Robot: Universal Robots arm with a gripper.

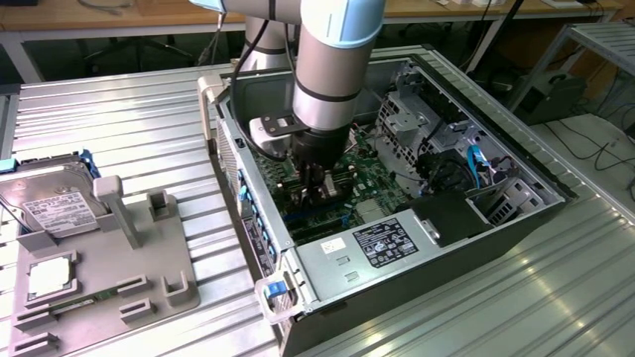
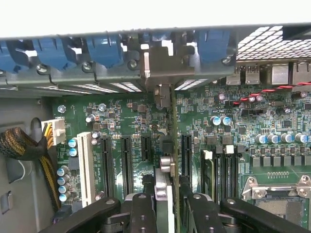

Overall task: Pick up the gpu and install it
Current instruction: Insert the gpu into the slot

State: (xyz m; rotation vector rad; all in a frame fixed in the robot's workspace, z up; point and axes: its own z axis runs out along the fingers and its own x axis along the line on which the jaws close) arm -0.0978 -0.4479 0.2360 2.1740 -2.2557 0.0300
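Black tool (image 2: 167, 206) gripping gpu (image 2: 173, 145), over mobo (image 2: 272, 170)

Ribbed metal table (image 1: 119, 126); wooden desks (image 1: 119, 15) behind; cabled floor (image 1: 595, 149).

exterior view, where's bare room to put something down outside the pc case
Free: the ribbed metal table beyond the grey fixture tray, and the strip at the exterior view's lower right beside the case. Crowded: the tray's far end, with the hard drive, and inside the case around the pincer.
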